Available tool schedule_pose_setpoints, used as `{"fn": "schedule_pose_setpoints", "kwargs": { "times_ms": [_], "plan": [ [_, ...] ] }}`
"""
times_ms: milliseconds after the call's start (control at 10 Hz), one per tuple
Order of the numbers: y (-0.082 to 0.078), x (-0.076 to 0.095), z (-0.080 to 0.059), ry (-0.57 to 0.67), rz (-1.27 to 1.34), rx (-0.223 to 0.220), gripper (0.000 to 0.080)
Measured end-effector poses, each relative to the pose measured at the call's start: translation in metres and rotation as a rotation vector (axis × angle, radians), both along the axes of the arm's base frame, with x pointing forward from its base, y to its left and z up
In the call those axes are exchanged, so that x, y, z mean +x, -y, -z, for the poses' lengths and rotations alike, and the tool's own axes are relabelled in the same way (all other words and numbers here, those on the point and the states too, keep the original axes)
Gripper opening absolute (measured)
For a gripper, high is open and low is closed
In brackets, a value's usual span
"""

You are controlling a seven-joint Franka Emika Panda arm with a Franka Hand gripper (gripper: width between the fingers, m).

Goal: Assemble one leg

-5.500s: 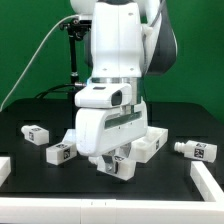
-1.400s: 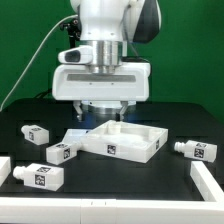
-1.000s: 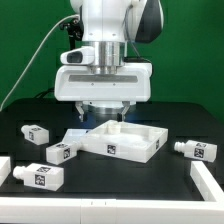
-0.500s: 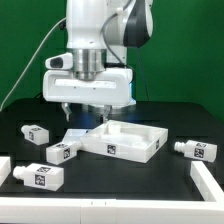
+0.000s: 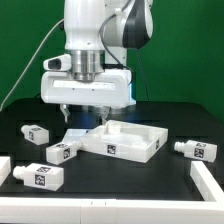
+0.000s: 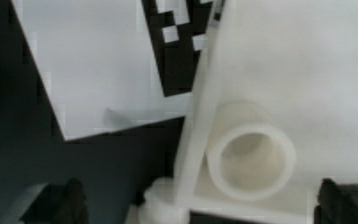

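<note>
Above the tabletop's (image 5: 135, 148) near corner on the exterior view's left, the claw (image 5: 82, 116) hovers with fingers apart, holding nothing. The wrist view shows a round hole (image 6: 250, 160) in that corner. The nearest leg (image 5: 61, 152) lies on the black table (image 5: 130, 185) just beside the tabletop's near corner that side

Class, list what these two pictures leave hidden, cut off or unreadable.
1. Exterior view: the tags on the legs are too small to read.
2. Exterior view: a white piece at that view's left edge and a white part at its right edge are cut off by the frame.
3. Wrist view: the tabletop is blurred and cropped by the frame; no leg shows.
</note>
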State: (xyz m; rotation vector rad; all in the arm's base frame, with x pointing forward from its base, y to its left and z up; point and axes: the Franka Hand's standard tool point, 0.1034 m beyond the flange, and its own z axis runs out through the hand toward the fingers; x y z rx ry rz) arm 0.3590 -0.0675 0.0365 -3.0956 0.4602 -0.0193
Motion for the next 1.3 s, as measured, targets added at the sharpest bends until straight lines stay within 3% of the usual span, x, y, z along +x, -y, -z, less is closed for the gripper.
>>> {"fn": "schedule_pose_setpoints", "kwargs": {
  "times_ms": [100, 600, 700, 800, 1000, 1100, 1200, 1300],
  "plan": [
    [0.001, -0.0087, 0.012, -0.029, 0.033, 0.007, 0.0649],
    [0.0006, -0.0085, 0.013, -0.028, 0.033, 0.007, 0.0649],
    [0.0006, -0.0085, 0.013, -0.028, 0.033, 0.007, 0.052],
    [0.0006, -0.0085, 0.013, -0.028, 0.033, 0.007, 0.052],
    [0.0006, -0.0085, 0.013, -0.028, 0.033, 0.007, 0.0246],
    [0.0006, -0.0085, 0.013, -0.028, 0.033, 0.007, 0.0246],
    [0.0006, -0.0085, 0.013, -0.028, 0.033, 0.007, 0.0064],
    [0.0005, -0.0074, 0.0127, -0.022, 0.037, 0.005, 0.0049]
  ]
}}
